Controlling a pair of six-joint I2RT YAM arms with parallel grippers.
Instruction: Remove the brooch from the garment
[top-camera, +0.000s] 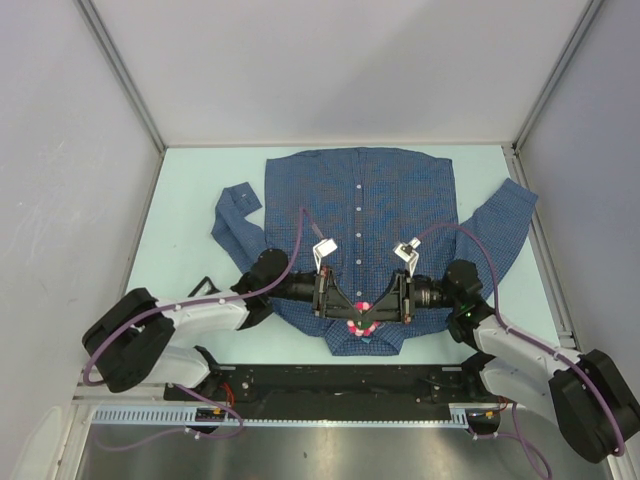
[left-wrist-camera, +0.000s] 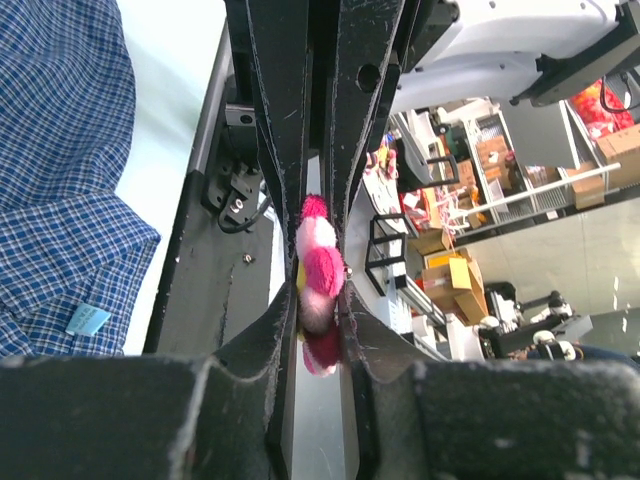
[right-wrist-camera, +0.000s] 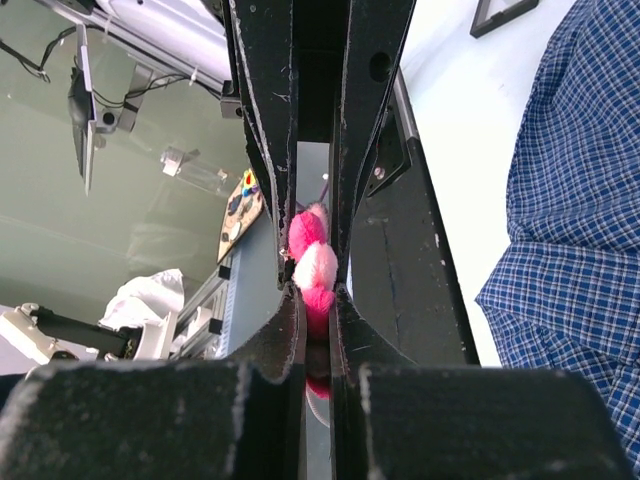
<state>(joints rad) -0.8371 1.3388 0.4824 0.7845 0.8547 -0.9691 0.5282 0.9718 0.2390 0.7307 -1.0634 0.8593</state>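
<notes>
The garment (top-camera: 360, 200), a blue checked shirt, lies flat on the pale table with its collar toward the arms. The brooch (top-camera: 362, 318), a small pink and red flower, sits just above the collar between both grippers. My left gripper (top-camera: 352, 316) comes in from the left and my right gripper (top-camera: 373, 314) from the right, tips meeting head-on. In the left wrist view the brooch (left-wrist-camera: 320, 285) is pinched between my left fingers (left-wrist-camera: 283, 330), with shirt cloth (left-wrist-camera: 60, 150) off to the left. In the right wrist view the brooch (right-wrist-camera: 313, 262) is squeezed between my right fingers (right-wrist-camera: 290, 320), beside the shirt (right-wrist-camera: 580, 200).
A small black strap-like object (top-camera: 205, 285) lies on the table left of the shirt. The black mounting rail (top-camera: 330, 380) runs along the near edge. Grey enclosure walls (top-camera: 60, 150) close in the left, right and back sides.
</notes>
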